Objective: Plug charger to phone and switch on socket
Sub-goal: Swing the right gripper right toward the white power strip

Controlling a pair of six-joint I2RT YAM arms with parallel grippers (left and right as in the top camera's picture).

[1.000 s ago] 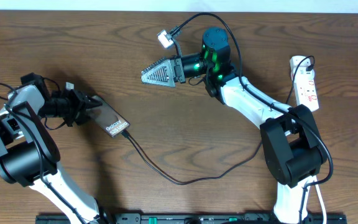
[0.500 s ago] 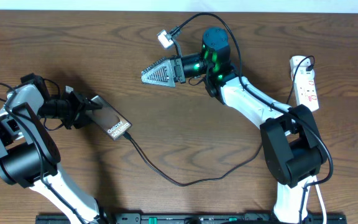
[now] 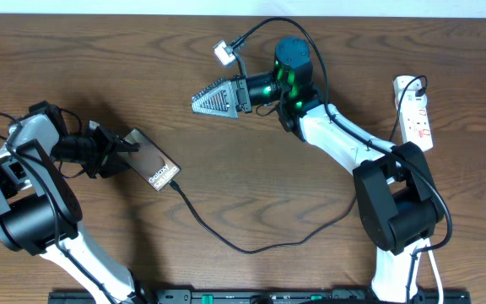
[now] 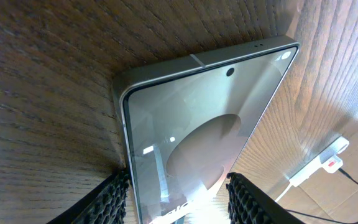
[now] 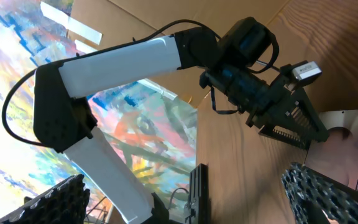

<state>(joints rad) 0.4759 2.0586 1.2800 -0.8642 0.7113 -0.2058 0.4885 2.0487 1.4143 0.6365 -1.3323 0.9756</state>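
Phone [image 3: 152, 162]: end between left gripper [image 3: 121, 150] fingers, likely steadied for charger [image 3: 243, 250]; clamped or slack, cannot tell. Right gripper [image 3: 202, 101]: spread wide, empty, socket [image 3: 416, 114] untouched.

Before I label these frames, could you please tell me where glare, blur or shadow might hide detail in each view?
Overhead: evenly lit and sharp, the phone lettering readable. Left wrist: the phone's glass mirrors a pale round shape and small bright spots; the pads are cropped at the bottom edge. Right wrist: the background is colourful and indistinct, the near fingertips dark.
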